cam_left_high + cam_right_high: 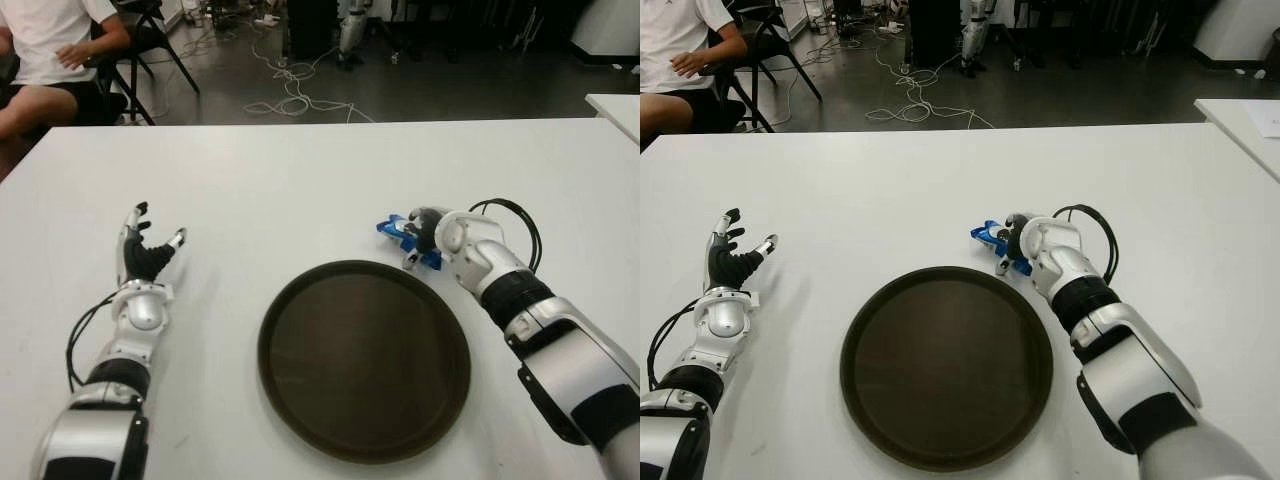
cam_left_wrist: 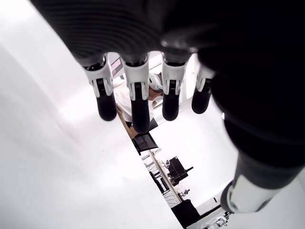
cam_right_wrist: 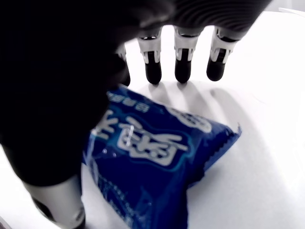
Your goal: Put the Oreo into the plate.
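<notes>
Right hand [image 1: 1018,247] cups the blue foil Oreo packet [image 3: 157,157] on the white table [image 1: 320,170], fingers not closed, beside the round dark plate [image 1: 290,310]; left hand [image 1: 146,255] open, empty.

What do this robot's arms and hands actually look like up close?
Both arms have silver-white shells with black joint bands. The left hand has a black palm and slim white fingers tipped in black. A black cable loops beside the right hand's wrist; another runs along the left forearm.

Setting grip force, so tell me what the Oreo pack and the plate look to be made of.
Oreo pack: thin glossy blue plastic film, judging by its creases, sheen and crimped edge; it lies on the table under the right hand, whose fingers are not closed on it. Plate: dark brown, smooth, semi-matte with a raised rim; probably plastic, possibly lacquered wood.
</notes>
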`<state>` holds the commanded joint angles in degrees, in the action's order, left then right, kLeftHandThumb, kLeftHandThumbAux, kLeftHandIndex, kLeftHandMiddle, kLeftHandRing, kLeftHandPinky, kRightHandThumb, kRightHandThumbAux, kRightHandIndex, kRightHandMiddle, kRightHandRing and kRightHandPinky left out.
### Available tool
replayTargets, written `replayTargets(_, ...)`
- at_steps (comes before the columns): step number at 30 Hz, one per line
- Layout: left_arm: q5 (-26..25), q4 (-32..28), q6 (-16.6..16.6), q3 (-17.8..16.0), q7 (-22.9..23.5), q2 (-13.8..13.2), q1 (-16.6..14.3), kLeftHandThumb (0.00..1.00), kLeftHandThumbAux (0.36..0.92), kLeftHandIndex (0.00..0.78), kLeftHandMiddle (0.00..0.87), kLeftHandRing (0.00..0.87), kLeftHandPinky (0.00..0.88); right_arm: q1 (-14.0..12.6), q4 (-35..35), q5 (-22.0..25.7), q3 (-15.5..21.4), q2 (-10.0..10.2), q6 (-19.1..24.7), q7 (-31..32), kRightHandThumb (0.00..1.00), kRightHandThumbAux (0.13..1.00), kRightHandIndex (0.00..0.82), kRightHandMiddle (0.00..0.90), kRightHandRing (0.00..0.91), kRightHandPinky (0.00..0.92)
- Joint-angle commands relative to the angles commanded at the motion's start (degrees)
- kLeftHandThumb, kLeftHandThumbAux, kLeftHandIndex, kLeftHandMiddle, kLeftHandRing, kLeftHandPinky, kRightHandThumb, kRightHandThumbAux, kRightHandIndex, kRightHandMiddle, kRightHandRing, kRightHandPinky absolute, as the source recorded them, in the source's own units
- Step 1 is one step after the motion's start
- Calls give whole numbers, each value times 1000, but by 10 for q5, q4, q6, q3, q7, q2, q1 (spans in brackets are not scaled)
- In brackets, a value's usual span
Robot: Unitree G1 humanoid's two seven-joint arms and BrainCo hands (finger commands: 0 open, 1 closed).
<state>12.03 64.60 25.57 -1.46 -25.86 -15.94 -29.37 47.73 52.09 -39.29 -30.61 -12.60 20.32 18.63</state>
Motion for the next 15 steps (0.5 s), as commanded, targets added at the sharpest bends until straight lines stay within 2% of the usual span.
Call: replayTargets(15,2,-1,4,0,-3,1,0,266,721,84,154,167,187,19,50,3,-1,10,-14,-5,0,822,58,94,41,0)
